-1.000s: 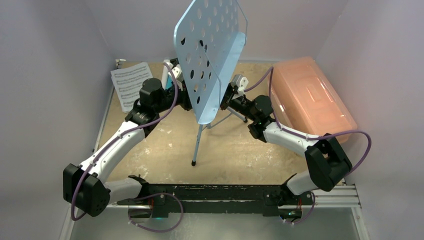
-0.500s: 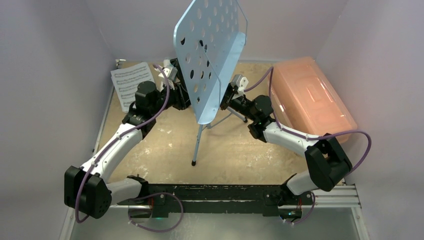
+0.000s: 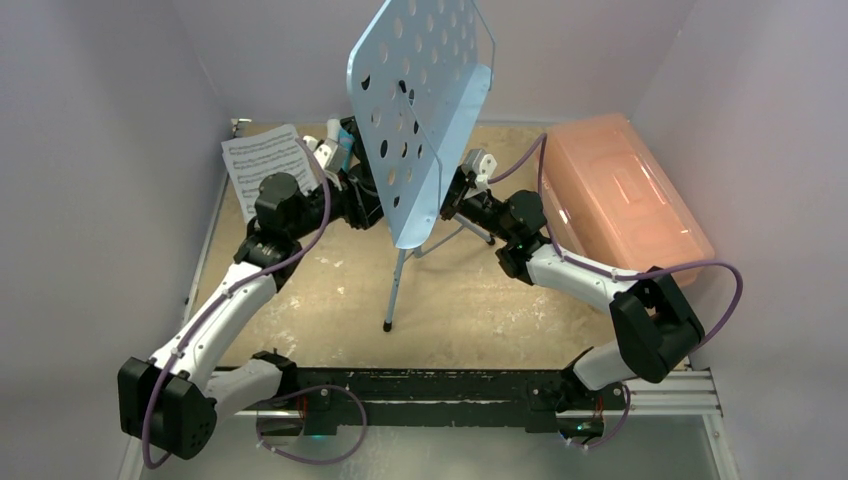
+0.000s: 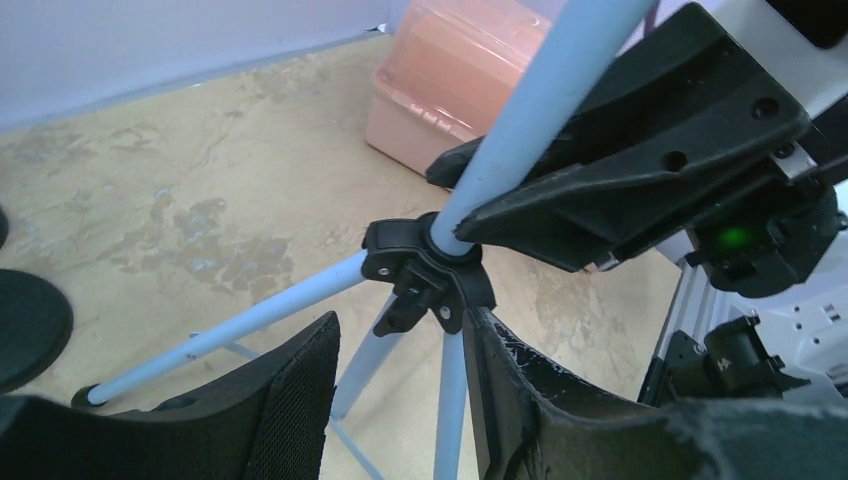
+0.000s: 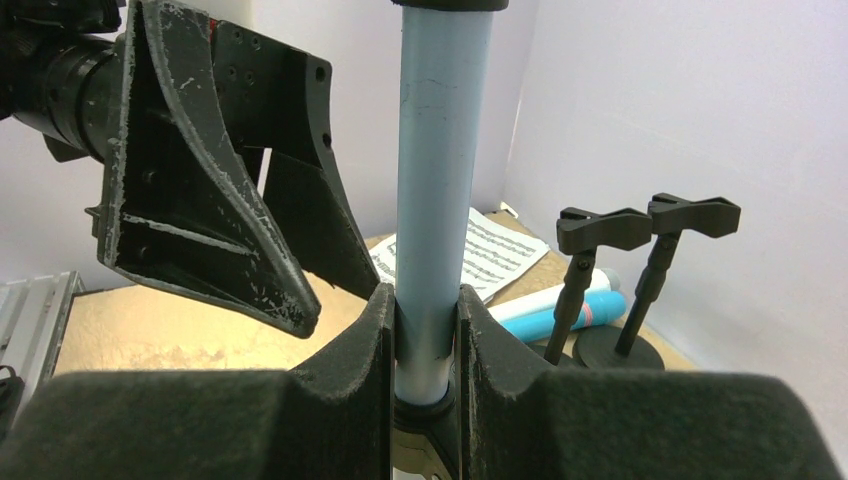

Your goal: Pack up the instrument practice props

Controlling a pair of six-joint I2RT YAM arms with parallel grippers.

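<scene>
Right wrist cam, nearest: right gripper [image 5: 425,335] is clamped low on the pole [image 5: 435,150] of the music rack [image 3: 420,100], pads tight on both sides. Top cam can't confirm that, since the perforated desk covers both sets of fingertips.

Left wrist cam: left gripper [image 4: 402,325] is released, jaws apart, nothing pinched. Two tripod legs [image 4: 365,370] run through the gap; can't tell if either touches a pad. The black leg hub [image 4: 425,262] sits just beyond the tips, with the right gripper's fingers on the pole directly above it. Right wrist cam shows the same spread, left fingers just beside the pole and clear of it.

Rack stands upright mid-table [image 3: 460,300], one leg foot [image 3: 388,325] toward the arm bases. Can't make out the other feet in the top view.

Behind the pole, right wrist cam only: two mic holders [image 5: 665,255] upright side by side, white and blue microphones [image 5: 565,308] lying at their bases, sheet music [image 5: 480,255] flat behind them. Top cam gives the sheet at back left and only the ends of the mics; only part of a black holder shows between the left wrist and the desk. Left wrist cam cuts off one round base at its left edge.

Back right: pink box [image 3: 625,195], lid on, well apart from the rack. Contents not readable through the plastic.
</scene>
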